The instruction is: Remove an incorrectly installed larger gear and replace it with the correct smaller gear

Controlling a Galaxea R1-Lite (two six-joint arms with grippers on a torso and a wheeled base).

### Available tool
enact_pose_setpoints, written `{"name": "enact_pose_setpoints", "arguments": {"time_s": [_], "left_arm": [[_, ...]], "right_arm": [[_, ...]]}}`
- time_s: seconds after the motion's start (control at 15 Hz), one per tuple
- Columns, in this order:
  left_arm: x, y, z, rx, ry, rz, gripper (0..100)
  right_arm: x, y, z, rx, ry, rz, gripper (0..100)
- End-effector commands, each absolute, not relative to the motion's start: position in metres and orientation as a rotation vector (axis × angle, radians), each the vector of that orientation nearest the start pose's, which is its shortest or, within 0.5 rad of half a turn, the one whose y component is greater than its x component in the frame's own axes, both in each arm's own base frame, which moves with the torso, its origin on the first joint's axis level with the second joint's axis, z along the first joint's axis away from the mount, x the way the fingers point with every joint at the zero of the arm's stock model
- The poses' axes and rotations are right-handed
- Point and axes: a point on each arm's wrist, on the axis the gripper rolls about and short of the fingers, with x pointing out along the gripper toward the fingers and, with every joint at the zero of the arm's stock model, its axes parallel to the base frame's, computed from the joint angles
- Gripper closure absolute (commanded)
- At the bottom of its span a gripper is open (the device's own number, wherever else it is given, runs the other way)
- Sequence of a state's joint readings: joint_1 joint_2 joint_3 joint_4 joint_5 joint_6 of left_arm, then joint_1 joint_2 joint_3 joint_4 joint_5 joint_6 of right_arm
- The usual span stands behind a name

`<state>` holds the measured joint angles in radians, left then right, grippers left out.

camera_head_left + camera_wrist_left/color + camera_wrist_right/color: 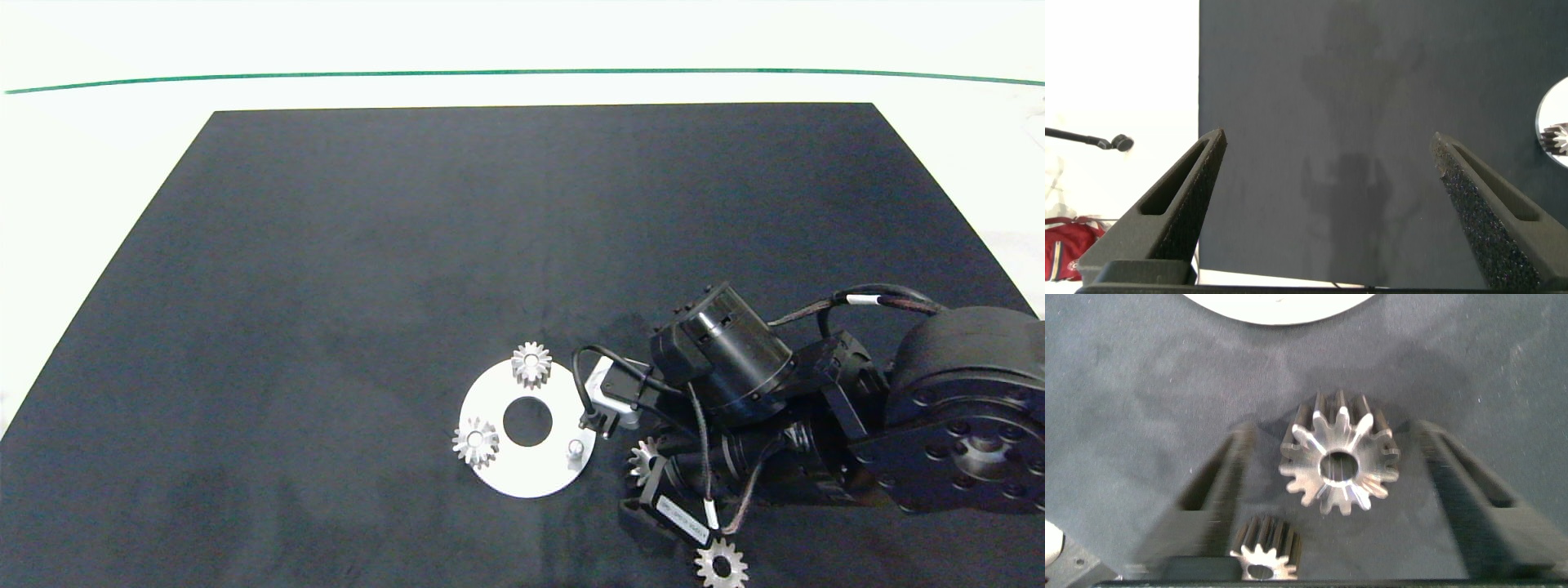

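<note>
1. The right gripper (1335, 433) hangs low over the black mat (326, 245) with its fingers spread wide. The larger gear (1339, 464) sits between them, and neither finger touches it. It seems to lie flat on the mat, with room on both sides, so the fingers look clear of the teeth.
2. Just behind it, toward the base of the fingers, lies the smaller gear (1264, 554). It is loose on the mat and close by, which probably makes it the replacement.
3. Ahead of the fingertips, a little way off, is the round plate (1282, 306). The peg (575, 447) on the side of the plate nearest the gripper stands bare, so the wrong gear looks to be off and that seat is free.
4. Farther across the plate, two small gears (531, 363) (476, 442) sit on their own pegs. They are spaced around the centre hole so a third gear of the same size would fit.
5. Well away from all this, the left gripper (1327, 151) idles over bare mat, spread wide and holding nothing.
</note>
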<state>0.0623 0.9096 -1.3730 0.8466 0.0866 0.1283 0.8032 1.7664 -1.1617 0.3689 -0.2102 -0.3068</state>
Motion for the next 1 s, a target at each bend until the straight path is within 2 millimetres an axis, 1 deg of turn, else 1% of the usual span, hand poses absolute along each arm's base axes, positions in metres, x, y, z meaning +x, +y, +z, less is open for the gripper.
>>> {"name": "enact_pose_setpoints", "arguments": {"time_s": [0.07, 0.13, 0.2, 0.33, 0.4, 0.47, 0.73, 1.0], "left_arm": [[0.034, 0.004, 0.344, 0.132, 0.397, 0.123, 0], [0.033, 0.004, 0.344, 0.132, 0.399, 0.123, 0], [0.034, 0.004, 0.344, 0.132, 0.397, 0.123, 0], [0.033, 0.004, 0.344, 0.132, 0.399, 0.123, 0], [0.033, 0.004, 0.344, 0.132, 0.397, 0.123, 0], [0.033, 0.004, 0.343, 0.132, 0.399, 0.123, 0], [0.033, 0.004, 0.343, 0.132, 0.399, 0.123, 0], [0.033, 0.004, 0.343, 0.132, 0.399, 0.123, 0]], "right_arm": [[0.189, 0.201, 0.188, -0.76, 0.734, 0.708, 0], [0.181, 0.196, 0.191, -0.762, 0.721, 0.717, 0], [0.168, 0.185, 0.196, -0.757, 0.702, 0.723, 0], [0.149, 0.17, 0.189, -0.781, 0.719, 0.742, 0], [0.145, 0.168, 0.186, -0.789, 0.724, 0.748, 0], [0.139, 0.163, 0.179, -0.804, 0.743, 0.755, 0], [0.139, 0.164, 0.17, -0.814, 0.771, 0.761, 0], [0.148, 0.176, 0.154, -0.823, 0.799, 0.763, 0]]}}
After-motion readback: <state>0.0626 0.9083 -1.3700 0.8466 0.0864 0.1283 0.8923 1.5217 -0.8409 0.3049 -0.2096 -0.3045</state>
